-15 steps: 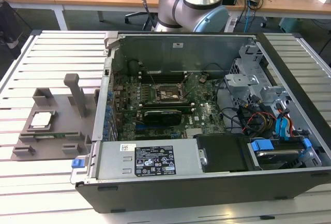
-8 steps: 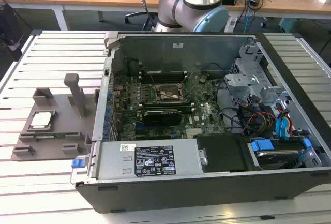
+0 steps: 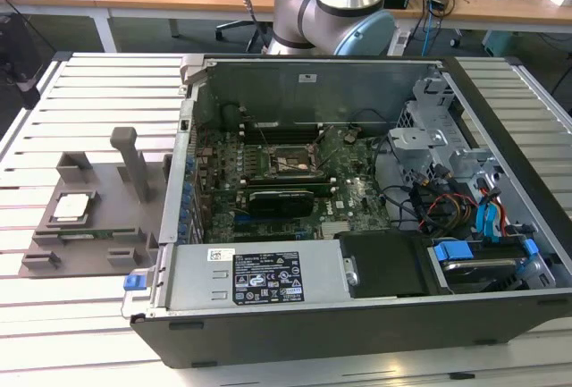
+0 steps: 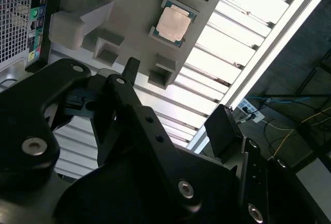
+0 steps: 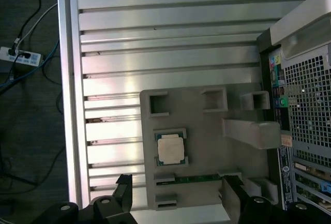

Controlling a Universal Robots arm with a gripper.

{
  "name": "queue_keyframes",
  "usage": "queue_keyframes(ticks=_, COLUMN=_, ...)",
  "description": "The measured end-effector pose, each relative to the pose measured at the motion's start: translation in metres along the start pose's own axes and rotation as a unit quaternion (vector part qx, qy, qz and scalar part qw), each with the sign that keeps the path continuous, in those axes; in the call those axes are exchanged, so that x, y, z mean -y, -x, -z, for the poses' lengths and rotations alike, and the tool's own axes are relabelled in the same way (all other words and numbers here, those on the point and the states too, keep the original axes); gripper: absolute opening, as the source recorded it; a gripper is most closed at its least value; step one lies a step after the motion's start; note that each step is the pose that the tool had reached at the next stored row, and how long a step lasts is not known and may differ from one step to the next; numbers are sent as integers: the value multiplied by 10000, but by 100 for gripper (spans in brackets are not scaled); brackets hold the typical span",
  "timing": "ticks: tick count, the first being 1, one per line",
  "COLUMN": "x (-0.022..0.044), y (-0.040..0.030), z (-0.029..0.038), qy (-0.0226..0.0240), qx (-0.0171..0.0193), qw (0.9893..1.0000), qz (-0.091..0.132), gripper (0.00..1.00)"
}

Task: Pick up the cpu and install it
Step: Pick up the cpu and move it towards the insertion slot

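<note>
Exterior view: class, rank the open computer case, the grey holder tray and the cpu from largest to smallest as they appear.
1. computer case, by far the largest
2. grey holder tray
3. cpu, a small square lying in the tray

No two look close in size.

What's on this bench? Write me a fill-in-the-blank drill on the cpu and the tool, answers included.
The cpu lies in the grey holder tray, at the exterior view's ___ of the computer case.
The tool hangs over that tray, holding ___.
Its jaws stand ___.
Missing words: left; nothing; open.
</note>
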State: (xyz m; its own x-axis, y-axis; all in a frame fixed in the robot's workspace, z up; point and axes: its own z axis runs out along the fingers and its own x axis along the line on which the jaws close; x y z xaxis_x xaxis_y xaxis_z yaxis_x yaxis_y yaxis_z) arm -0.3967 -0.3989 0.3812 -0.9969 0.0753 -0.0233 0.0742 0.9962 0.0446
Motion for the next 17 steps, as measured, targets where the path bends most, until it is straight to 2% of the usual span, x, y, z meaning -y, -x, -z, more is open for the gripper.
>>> queue_keyframes(ticks=17, x=4, y=-2, z=-99, qy=0, qx=0, qw=10000, qz=0, gripper=78)
